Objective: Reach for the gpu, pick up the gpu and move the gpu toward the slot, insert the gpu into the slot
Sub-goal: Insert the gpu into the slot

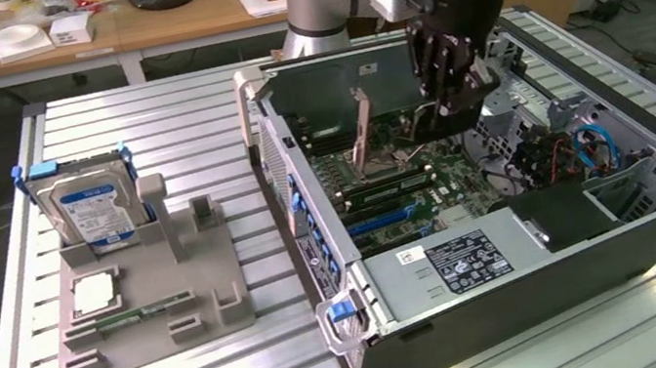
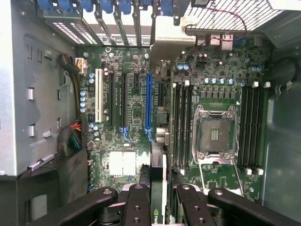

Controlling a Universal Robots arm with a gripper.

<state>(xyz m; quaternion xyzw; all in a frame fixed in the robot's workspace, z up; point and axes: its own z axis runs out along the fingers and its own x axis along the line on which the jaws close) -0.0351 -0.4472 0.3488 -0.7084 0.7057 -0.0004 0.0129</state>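
Note:
My gripper hangs inside the open computer case, above the motherboard, shut on the gpu, a thin dark card held on edge. The wrist view looks straight down along the card: the gpu shows edge-on between the black fingers of the gripper. Its pale bracket end reaches toward the case's rear openings. The long blue slot lies on the board just beside the card's edge, between the black slots and the memory slots. From the exterior view the blue slot sits below and in front of the card.
Case walls surround the gripper closely. A bare processor socket, memory slots and coloured cables lie around the slot. On the exterior view's left, a grey fixture holds a blue-labelled hard drive and a square chip.

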